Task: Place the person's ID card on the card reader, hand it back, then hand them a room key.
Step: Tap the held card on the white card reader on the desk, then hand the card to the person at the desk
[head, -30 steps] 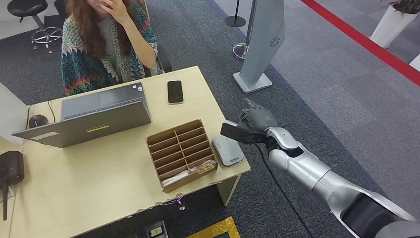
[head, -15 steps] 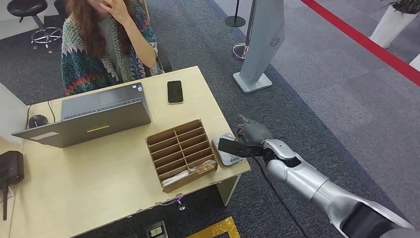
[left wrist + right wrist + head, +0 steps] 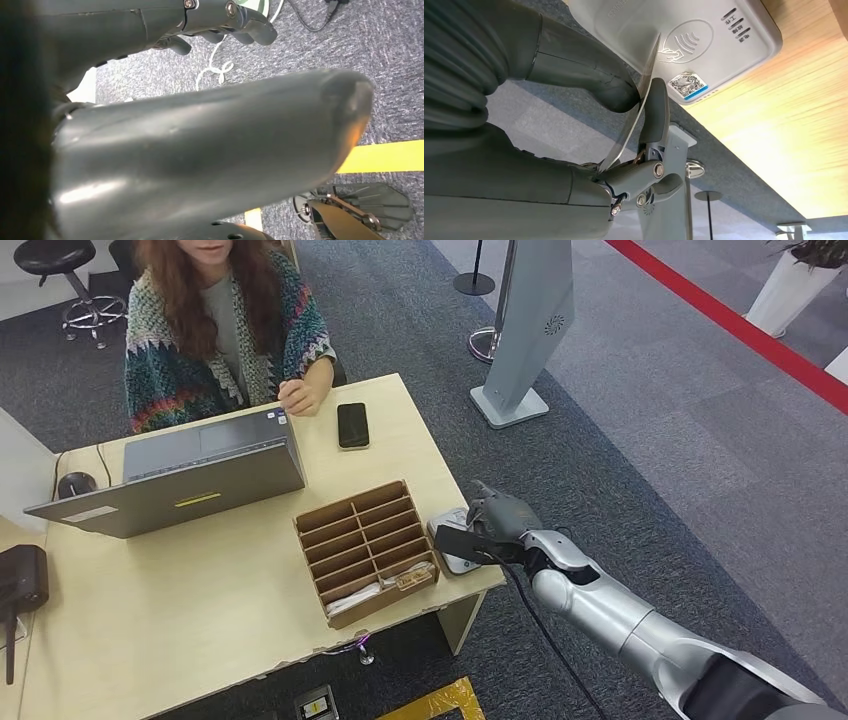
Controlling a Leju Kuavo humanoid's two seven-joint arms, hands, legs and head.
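Right hand (image 3: 500, 520) hovered over card reader (image 3: 452, 540) at right near corner of desk (image 3: 200, 610), pinching ID card (image 3: 636, 112) between thumb and a finger. Card seen edge-on in right wrist view, thin and slightly bowed, its far tip just above reader's white top (image 3: 704, 45) near the contactless symbol; contact with reader could not be told. Reader lay flat, just right of wooden divider box (image 3: 366, 550), touching or nearly touching it. Near compartments of box held a few small items, too small to identify.

Left hand (image 3: 200, 150) seen close-up in left wrist view over grey carpet with a yellow floor stripe (image 3: 385, 156); fingers (image 3: 240, 22) curled partway, nothing visible in them, open or closed could not be told.

Person (image 3: 215, 330) sat at far side of desk, one hand (image 3: 297, 397) resting on far edge. Laptop (image 3: 180, 475) open at left, black phone (image 3: 353, 425) flat on desk between person and box.
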